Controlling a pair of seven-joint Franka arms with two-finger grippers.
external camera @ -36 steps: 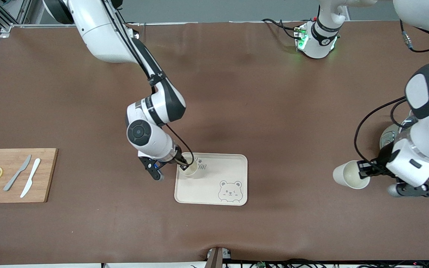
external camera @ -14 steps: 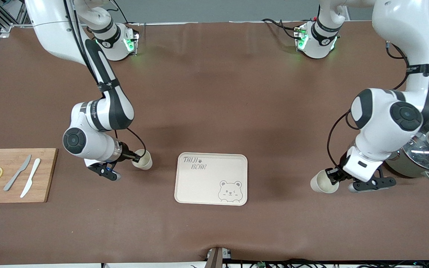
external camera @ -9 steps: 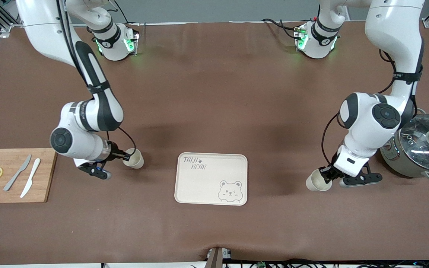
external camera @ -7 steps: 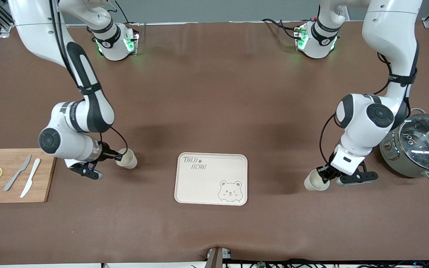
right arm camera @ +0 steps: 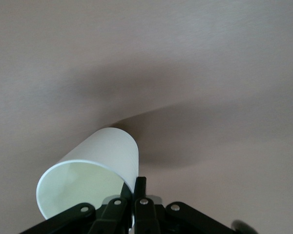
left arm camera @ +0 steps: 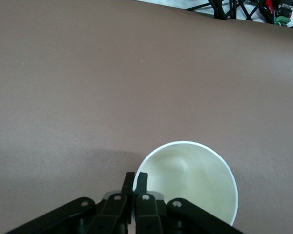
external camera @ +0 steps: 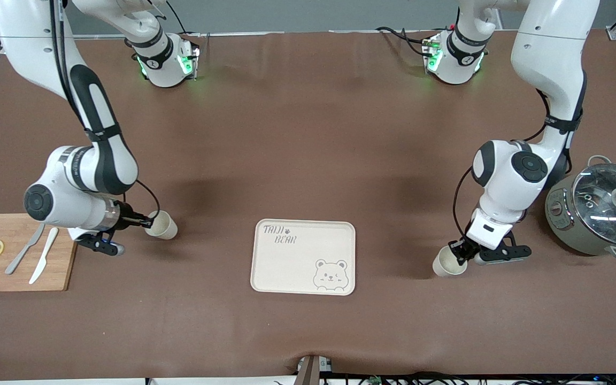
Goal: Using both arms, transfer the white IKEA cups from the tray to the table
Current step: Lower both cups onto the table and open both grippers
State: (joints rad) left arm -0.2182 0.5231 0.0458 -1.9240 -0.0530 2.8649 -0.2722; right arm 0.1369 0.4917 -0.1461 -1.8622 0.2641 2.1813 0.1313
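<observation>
We read the coming move as a set-down, and it turns on how each cup hangs over the tabletop (external camera: 308, 133). The tray (external camera: 303, 256) sits bare in the middle, nearer the front camera than the arm bases, and both cups are already off it. Our right tool (external camera: 146, 224) is clamped shut on the rim of one white cup (external camera: 161, 225), over bare tabletop between the tray and the cutting board (external camera: 19, 251); its cup juts out from the fingertips toward the tray, long axis plainly tilted, mouth facing back toward the wrist as the right wrist view shows (right arm camera: 90, 180). Our left tool (external camera: 460, 253) is likewise closed on the wall of the other cup (external camera: 447, 263), over tabletop between the tray and the steel pot (external camera: 599, 211); from its wrist camera we look nearly straight into the mouth (left arm camera: 190, 187), so that axis seems closer to upright. We judge the right cup needs righting before release.
</observation>
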